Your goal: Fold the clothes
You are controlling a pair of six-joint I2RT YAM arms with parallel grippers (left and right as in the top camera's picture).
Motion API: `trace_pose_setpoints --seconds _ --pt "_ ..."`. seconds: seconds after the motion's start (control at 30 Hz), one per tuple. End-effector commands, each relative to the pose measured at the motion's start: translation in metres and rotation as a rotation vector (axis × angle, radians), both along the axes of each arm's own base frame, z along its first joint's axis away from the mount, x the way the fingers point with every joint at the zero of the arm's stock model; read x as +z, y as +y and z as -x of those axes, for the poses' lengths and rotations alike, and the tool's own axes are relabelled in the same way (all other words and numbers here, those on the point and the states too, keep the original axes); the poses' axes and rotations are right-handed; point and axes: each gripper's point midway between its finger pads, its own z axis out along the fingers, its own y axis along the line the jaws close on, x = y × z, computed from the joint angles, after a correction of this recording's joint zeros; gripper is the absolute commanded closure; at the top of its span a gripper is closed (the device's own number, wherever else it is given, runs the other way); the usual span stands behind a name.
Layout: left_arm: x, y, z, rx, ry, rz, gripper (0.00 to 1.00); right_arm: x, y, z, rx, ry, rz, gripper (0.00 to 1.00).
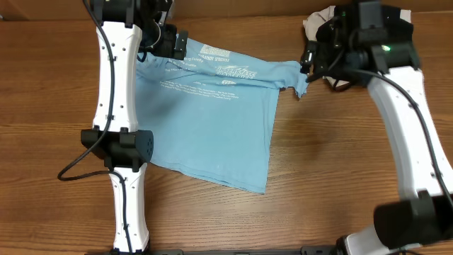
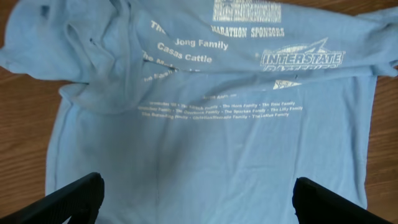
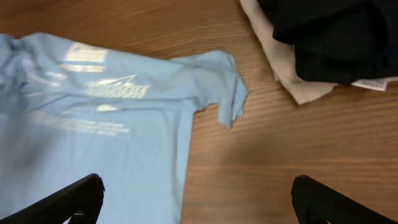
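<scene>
The light sky-blue cotton T-shirt (image 1: 212,120) lay on the wooden surface (image 1: 333,163), top edge doubled over. Left pincer (image 2: 199,208) and right pincer (image 3: 199,208) gaped wide, empty; next, I reckoned, the loose sleeve (image 3: 227,81) needed gripping.

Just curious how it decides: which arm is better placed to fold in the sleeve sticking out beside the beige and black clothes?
Right. The right pincer, open, hovers beside that sleeve of the light sky-blue cotton T-shirt; the left pincer, also open, sits at the shirt's opposite end.
</scene>
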Motion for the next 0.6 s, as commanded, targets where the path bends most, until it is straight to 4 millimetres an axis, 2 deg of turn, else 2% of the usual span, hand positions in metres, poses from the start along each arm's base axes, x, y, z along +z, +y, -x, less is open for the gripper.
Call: trace_pose_setpoints --seconds 0.0,0.17,0.3,0.43,0.57 --pt "-0.006 -0.006 0.013 0.014 0.062 0.009 0.05 0.018 0.003 0.013 0.015 -0.016 -0.029 0.0" --pt "-0.047 0.0 0.045 0.067 0.255 -0.051 0.09 0.007 0.002 0.025 0.015 0.046 -0.022 0.0" --pt "-0.069 0.003 0.071 0.076 0.376 -0.07 0.12 0.002 0.002 0.025 0.016 0.055 -0.022 0.0" --pt "-0.085 -0.004 0.077 0.07 0.4 -0.072 0.12 0.003 0.005 0.022 0.022 0.042 -0.034 0.0" --pt "-0.105 -0.02 0.077 0.042 0.408 -0.036 0.13 0.004 0.005 0.022 0.024 0.038 -0.036 0.0"
